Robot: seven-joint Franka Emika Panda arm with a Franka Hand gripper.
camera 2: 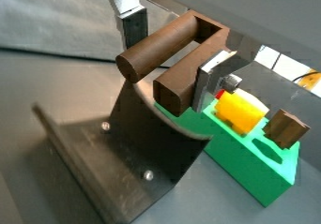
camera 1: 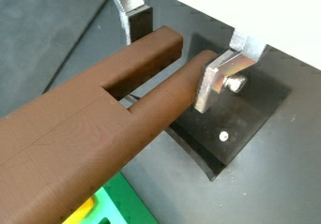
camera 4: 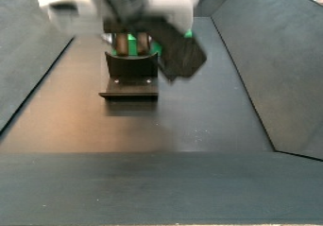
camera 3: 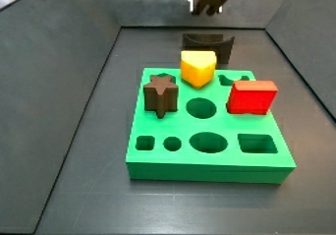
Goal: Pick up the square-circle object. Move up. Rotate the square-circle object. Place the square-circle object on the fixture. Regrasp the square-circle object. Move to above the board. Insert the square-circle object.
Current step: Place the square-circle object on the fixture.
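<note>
The claw is pinching the square-circle object, up in the air above the fixture at the far end. The floor is dark grey with sloping grey walls around it. The object is a long reddish-brown peg (one part round, one part boxy). On the green board stand three blocks: one yellow block, one red block, one dark star peg.
</note>
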